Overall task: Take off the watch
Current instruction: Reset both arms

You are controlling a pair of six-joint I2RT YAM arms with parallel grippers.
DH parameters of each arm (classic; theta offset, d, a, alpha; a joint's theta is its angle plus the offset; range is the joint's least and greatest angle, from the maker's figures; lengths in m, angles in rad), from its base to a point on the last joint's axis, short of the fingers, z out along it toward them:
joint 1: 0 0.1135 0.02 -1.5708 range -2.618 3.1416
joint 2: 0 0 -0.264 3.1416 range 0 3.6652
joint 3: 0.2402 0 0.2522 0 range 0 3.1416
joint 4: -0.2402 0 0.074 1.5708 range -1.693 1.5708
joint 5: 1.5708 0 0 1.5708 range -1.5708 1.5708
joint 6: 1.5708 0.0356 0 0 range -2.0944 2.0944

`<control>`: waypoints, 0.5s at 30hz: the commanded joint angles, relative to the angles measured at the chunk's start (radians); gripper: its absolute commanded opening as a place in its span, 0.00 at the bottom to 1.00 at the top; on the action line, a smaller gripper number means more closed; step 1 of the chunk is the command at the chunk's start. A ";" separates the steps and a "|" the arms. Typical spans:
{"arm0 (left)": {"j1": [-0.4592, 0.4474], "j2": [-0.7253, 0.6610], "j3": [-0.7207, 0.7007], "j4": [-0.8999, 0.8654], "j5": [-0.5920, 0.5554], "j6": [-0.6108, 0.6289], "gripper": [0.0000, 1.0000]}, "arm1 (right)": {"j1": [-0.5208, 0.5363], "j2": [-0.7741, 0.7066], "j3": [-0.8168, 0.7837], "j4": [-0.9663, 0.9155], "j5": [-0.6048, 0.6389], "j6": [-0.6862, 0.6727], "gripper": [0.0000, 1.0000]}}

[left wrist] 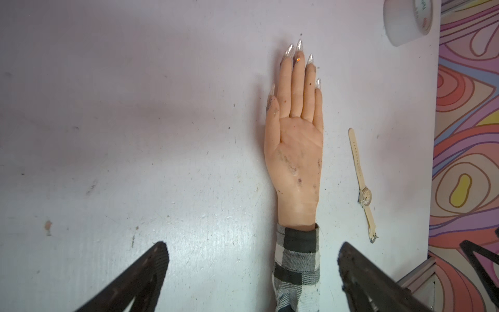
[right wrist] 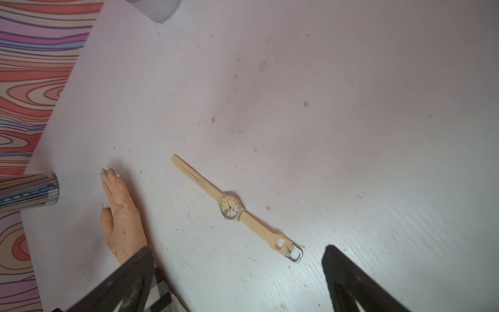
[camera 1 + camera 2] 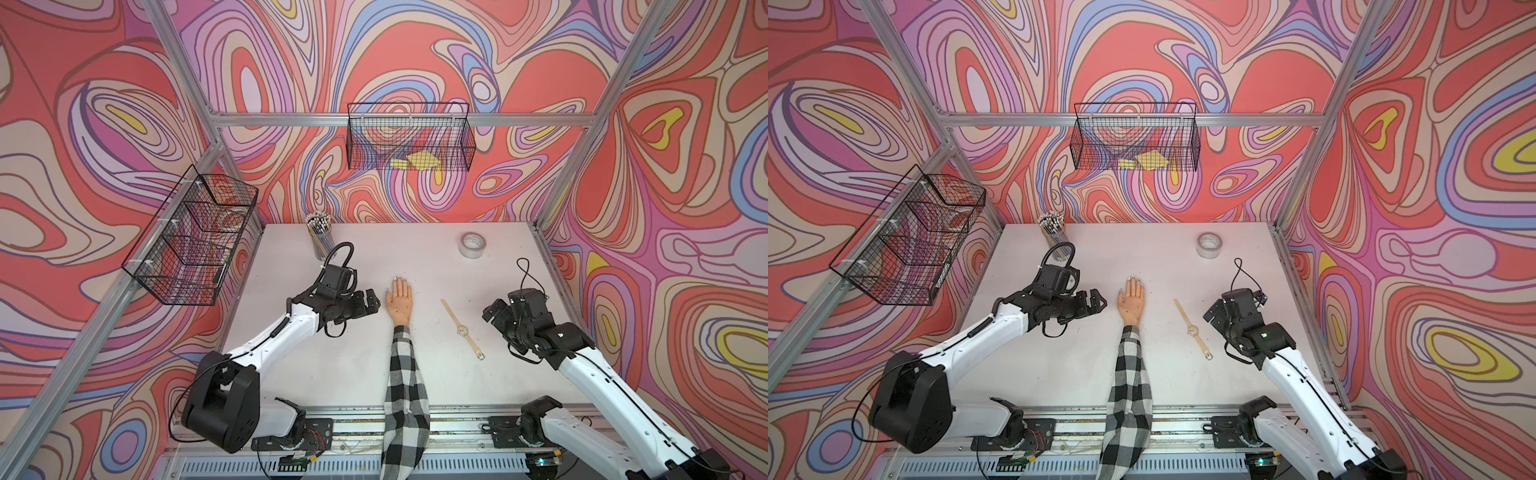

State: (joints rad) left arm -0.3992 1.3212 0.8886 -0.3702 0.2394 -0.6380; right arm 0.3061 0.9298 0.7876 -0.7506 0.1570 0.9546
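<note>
The watch [image 3: 462, 329] [image 3: 1192, 329] lies flat and unbuckled on the white table, its beige strap stretched straight and its buckle end toward the front. It lies apart from the mannequin hand [image 3: 400, 301] [image 3: 1132, 301], which rests palm up with a bare wrist above a plaid sleeve [image 3: 405, 395]. My right gripper [image 3: 492, 311] [image 2: 237, 251] is open just right of the watch [image 2: 231, 206], with nothing between its fingers. My left gripper [image 3: 372, 302] [image 1: 252, 251] is open left of the hand [image 1: 295, 140], and empty.
A roll of tape [image 3: 472, 244] stands at the back right of the table [image 3: 332, 374]. A cup of pencils [image 3: 321, 239] stands at the back left. Wire baskets hang on the back wall [image 3: 409, 137] and the left wall [image 3: 191, 237].
</note>
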 commanded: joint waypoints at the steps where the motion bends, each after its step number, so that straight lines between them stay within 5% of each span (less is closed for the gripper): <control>1: 0.004 -0.100 -0.027 0.023 -0.169 0.020 0.99 | -0.005 0.060 0.084 0.099 0.065 -0.179 0.98; 7: 0.004 -0.307 -0.188 0.219 -0.418 0.012 0.99 | -0.005 0.139 0.133 0.302 0.043 -0.404 0.98; 12: 0.004 -0.391 -0.261 0.329 -0.466 0.260 0.99 | -0.005 0.179 0.074 0.458 0.114 -0.551 0.98; 15: 0.006 -0.450 -0.327 0.422 -0.591 0.325 0.99 | -0.006 0.187 0.013 0.565 0.177 -0.659 0.98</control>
State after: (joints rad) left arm -0.3992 0.9211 0.6083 -0.0860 -0.2005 -0.4465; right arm 0.3061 1.1049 0.8513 -0.3202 0.2478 0.4477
